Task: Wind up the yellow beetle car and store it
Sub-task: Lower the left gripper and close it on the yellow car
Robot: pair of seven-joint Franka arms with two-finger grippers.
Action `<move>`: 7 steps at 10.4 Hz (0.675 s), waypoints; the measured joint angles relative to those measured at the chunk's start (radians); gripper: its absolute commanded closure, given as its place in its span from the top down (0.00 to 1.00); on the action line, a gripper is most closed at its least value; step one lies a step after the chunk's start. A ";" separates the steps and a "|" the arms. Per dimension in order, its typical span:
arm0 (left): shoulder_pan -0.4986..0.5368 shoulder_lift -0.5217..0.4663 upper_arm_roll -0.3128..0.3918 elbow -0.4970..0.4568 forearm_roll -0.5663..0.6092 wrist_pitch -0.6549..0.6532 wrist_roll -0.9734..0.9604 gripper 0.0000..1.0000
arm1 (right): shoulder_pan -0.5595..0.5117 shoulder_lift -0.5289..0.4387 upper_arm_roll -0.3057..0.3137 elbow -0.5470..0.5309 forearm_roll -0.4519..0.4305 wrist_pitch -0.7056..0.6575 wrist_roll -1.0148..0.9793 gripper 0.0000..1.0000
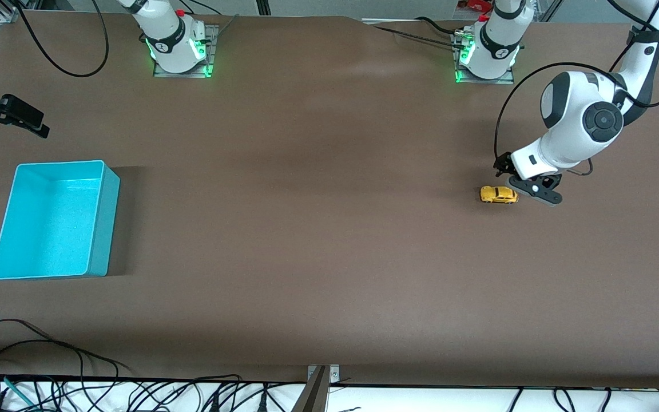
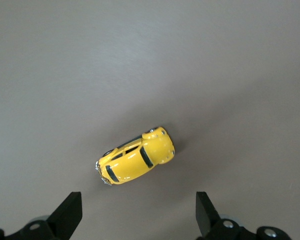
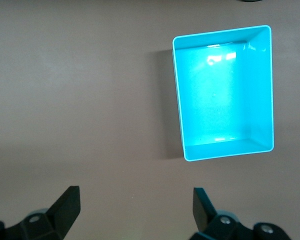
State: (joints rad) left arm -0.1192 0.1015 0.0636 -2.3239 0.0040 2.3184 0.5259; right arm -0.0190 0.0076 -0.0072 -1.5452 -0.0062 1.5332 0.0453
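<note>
The yellow beetle car (image 1: 499,194) stands on its wheels on the brown table at the left arm's end. In the left wrist view the yellow beetle car (image 2: 136,156) lies just ahead of the gap between the fingers. My left gripper (image 1: 527,184) hovers low beside the car, open (image 2: 139,215), touching nothing. My right gripper (image 1: 26,120) hangs over the table at the right arm's end, close to the turquoise bin (image 1: 111,229). It is open (image 3: 135,210) and holds nothing. Nothing lies in the bin (image 3: 221,32).
Brown table surface stretches between the car and the bin. Cables lie along the table's front edge (image 1: 78,366) and near the right arm's base (image 1: 178,43). The left arm's base (image 1: 487,51) stands at the back edge.
</note>
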 measured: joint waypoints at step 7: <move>0.004 0.074 -0.001 -0.033 0.000 0.129 0.778 0.99 | 0.000 0.000 0.002 0.000 0.000 0.000 0.000 1.00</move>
State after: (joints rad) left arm -0.1153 0.1750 0.0629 -2.3566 0.0042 2.4470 1.3042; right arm -0.0190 0.0073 -0.0056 -1.5451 -0.0061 1.5331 0.0454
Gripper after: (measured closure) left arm 0.000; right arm 0.000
